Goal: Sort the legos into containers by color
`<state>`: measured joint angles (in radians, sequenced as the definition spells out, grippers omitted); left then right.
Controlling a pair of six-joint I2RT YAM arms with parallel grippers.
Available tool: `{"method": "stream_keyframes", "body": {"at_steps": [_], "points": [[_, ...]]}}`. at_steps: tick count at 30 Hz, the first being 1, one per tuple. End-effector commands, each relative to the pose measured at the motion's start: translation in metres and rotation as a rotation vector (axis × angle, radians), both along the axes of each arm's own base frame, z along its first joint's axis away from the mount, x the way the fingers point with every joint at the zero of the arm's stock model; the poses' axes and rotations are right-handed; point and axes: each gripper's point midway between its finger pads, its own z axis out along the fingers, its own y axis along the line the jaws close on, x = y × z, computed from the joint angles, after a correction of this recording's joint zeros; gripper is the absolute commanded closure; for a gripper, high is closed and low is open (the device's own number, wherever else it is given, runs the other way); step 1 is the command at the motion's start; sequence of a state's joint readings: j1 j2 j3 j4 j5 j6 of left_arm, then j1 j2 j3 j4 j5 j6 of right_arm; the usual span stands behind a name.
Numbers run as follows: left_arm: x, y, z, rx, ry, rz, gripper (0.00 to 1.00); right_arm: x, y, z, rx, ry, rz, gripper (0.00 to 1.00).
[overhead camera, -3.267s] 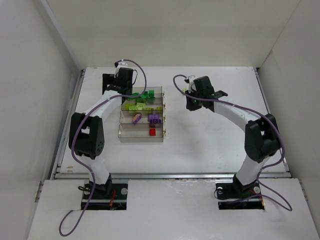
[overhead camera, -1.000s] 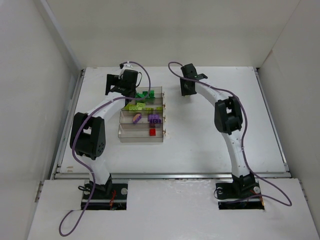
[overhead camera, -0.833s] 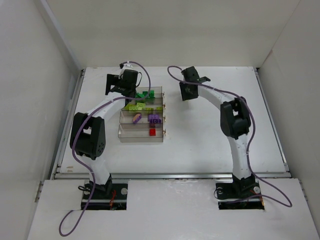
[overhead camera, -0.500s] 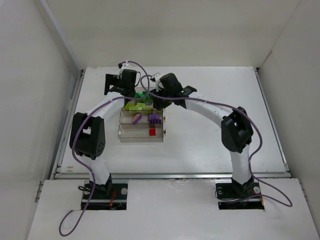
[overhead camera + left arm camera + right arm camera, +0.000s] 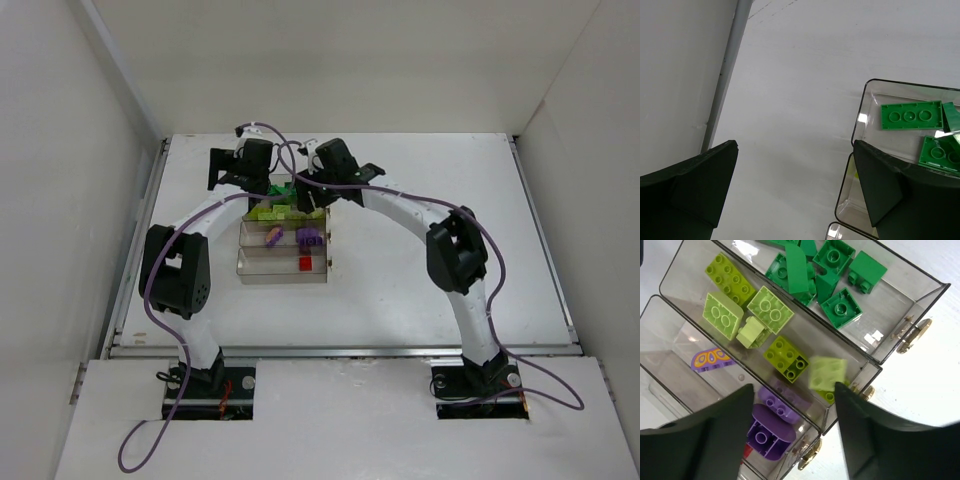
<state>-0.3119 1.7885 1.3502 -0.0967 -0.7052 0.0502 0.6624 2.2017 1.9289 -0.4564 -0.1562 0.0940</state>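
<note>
Currently, the right gripper (image 5: 792,389) hangs over the containers (image 5: 262,267), a clear four-bin tray on the table (image 5: 805,75). Its jaws are spread wide with nothing clamped between them. One blurred yellow-green brick (image 5: 827,374) shows just beside the tip of one finger, over the hinged end of the second bin; whether it touches that finger cannot be told. The bin farthest from the arm bases holds the dark green bricks (image 5: 841,307), spread out short of its hinged end. The second bin holds the other yellow-green bricks (image 5: 771,310), lying loose along its floor. The third bin holds the purple bricks (image 5: 771,432) and a flat purple piece (image 5: 710,360) with orange markings. The nearest bin holds a single red brick (image 5: 305,263). The left gripper (image 5: 795,145) is positioned over bare table just beside the far left corner of the tray. Its jaws are fully apart and hold nothing.
</note>
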Motion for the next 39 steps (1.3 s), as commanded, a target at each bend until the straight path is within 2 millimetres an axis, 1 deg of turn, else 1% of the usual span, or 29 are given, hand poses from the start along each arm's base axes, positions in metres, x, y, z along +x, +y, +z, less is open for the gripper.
{"method": "stream_keyframes", "body": {"at_steps": [1,2,3,4,7,8,9,10,11,12,13,14,15,16,17,19,20,23,24,25,27,28,29,31,32,34,35,38,39], "points": [[-0.001,0.004,0.017,-0.014,-0.057,0.022,0.00,0.000,0.010,0.018,0.040,-0.017,0.019,0.27],[-0.001,0.004,0.017,-0.014,-0.057,0.022,0.00,0.000,0.010,0.020,0.039,-0.017,0.019,0.13],[-0.001,0.004,0.017,-0.014,-0.057,0.022,0.00,0.000,0.010,0.020,0.039,-0.017,0.019,0.05],[-0.001,0.004,0.017,-0.014,-0.057,0.022,0.00,-0.001,0.009,0.019,0.034,-0.010,0.019,0.00],[-0.001,0.004,0.017,-0.014,-0.057,0.022,0.00,0.003,0.004,0.037,0.034,-0.052,-0.011,0.00],[-0.001,0.004,0.017,-0.014,-0.057,0.022,0.00,0.003,-0.002,0.054,0.067,-0.064,-0.035,0.00],[-0.001,0.004,0.017,-0.014,-0.057,0.022,0.00,0.008,-0.010,0.063,0.081,-0.082,-0.075,0.00],[-0.003,0.004,0.013,-0.011,-0.048,0.022,0.00,0.014,-0.031,0.057,0.082,-0.067,-0.133,0.00],[-0.003,0.004,0.013,-0.011,-0.048,0.022,0.00,0.020,-0.042,0.092,0.173,-0.110,-0.209,0.00],[-0.003,0.008,0.013,-0.010,-0.048,0.031,0.00,0.027,-0.060,0.102,0.204,-0.118,-0.280,0.00],[-0.003,0.008,0.013,-0.010,-0.048,0.031,0.00,0.046,-0.102,0.108,0.217,-0.138,-0.412,0.00],[-0.003,0.008,0.013,-0.010,-0.048,0.031,0.00,0.048,-0.129,0.097,0.215,-0.116,-0.495,0.00],[-0.003,0.010,0.014,-0.005,-0.050,0.039,0.00,0.049,-0.154,0.120,0.272,-0.138,-0.585,0.00],[-0.002,0.009,0.015,-0.008,-0.059,0.039,0.00,0.062,-0.203,0.126,0.262,-0.177,-0.721,0.00],[-0.004,0.010,0.012,-0.005,-0.050,0.039,0.00,0.061,-0.229,0.120,0.238,-0.183,-0.797,0.00],[-0.003,0.015,0.013,-0.003,-0.060,0.055,0.00,0.055,-0.277,0.133,0.189,-0.226,-0.944,0.00],[-0.003,0.015,0.013,-0.010,-0.066,0.060,0.00,0.053,-0.312,0.133,0.133,-0.257,-1.055,0.00],[-0.005,0.038,0.010,-0.009,-0.065,0.119,0.00,0.041,-0.353,0.147,0.071,-0.303,-1.176,0.00],[-0.006,0.048,0.009,-0.006,-0.057,0.141,0.00,0.039,-0.368,0.146,0.060,-0.307,-1.209,0.00],[-0.006,0.060,0.012,-0.018,-0.067,0.174,0.00,0.036,-0.376,0.149,0.042,-0.314,-1.225,0.00],[-0.017,0.125,0.017,-0.053,-0.065,0.339,0.00,0.033,-0.392,0.158,0.048,-0.351,-1.257,0.00],[-0.017,0.123,0.018,-0.076,-0.059,0.334,0.00,0.031,-0.399,0.152,0.031,-0.345,-1.276,0.00],[-0.024,0.156,0.018,-0.115,-0.051,0.396,0.00,0.030,-0.405,0.159,0.045,-0.362,-1.287,0.00],[-0.034,0.185,0.018,-0.149,-0.024,0.450,0.00,0.031,-0.412,0.157,0.046,-0.367,-1.303,0.00],[-0.044,0.207,0.016,-0.147,-0.009,0.490,0.01,0.032,-0.416,0.160,0.052,-0.376,-1.312,0.00],[-0.047,0.216,0.029,-0.106,-0.030,0.486,0.01,0.032,-0.416,0.160,0.052,-0.376,-1.312,0.00],[-0.056,0.221,0.027,-0.086,-0.025,0.498,0.01,0.034,-0.416,0.160,0.052,-0.376,-1.312,0.00],[-0.060,0.223,0.030,-0.070,-0.039,0.500,0.01,0.041,-0.415,0.163,0.053,-0.378,-1.312,0.00],[-0.060,0.223,0.030,-0.070,-0.039,0.500,0.01,0.042,-0.415,0.155,0.036,-0.359,-1.311,0.00]]}}
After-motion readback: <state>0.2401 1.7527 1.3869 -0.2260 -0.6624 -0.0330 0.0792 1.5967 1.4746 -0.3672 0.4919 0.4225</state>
